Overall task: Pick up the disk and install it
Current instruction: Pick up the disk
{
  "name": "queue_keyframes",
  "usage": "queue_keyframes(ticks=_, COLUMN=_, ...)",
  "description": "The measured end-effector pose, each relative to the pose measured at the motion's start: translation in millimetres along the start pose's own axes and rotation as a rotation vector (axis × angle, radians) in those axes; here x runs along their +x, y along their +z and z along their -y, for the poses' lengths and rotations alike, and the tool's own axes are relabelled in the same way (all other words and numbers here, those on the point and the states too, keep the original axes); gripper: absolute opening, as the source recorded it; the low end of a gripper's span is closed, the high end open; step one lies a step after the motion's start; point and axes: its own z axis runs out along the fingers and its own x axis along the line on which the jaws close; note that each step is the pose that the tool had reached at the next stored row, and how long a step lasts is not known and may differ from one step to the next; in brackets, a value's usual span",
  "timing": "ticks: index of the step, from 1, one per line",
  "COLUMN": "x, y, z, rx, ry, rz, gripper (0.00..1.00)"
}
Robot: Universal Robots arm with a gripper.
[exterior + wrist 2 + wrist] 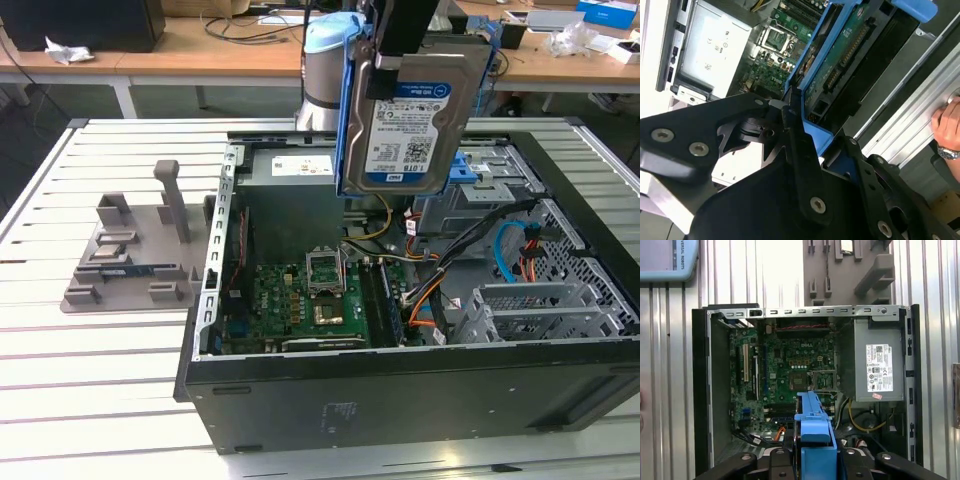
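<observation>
Open case (400, 400) lies on slatted surface (100, 380). Disk (405, 125) hangs above it, long axis vertical, directly under gripper (388, 62), which is clamped tight on disk's top end. Cage (500, 185) is just beside disk's lower end, toward the exterior view's right.

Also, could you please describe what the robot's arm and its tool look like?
The tool is matt black. In the second wrist view it is built from flat, angular links joined with round silver screws. In the exterior view, the arm joint behind it is a silver-grey cylinder topped with a rounded light-blue cap.
</observation>
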Motion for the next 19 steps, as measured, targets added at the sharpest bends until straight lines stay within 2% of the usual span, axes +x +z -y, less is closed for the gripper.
queue_keyframes(ticks=2, x=4.4, y=0.1, z=0.8, rx=0.0000, ry=0.000, rz=0.0000, gripper=0.37)
queue_keyframes(ticks=4, x=11.8, y=0.2, z=2.3, rx=0.0001, ry=0.000, rz=0.0000, gripper=0.37)
queue_keyframes(ticks=19, x=44.8, y=1.1, z=7.6, rx=0.0000, ry=0.000, rz=0.0000, gripper=0.37)
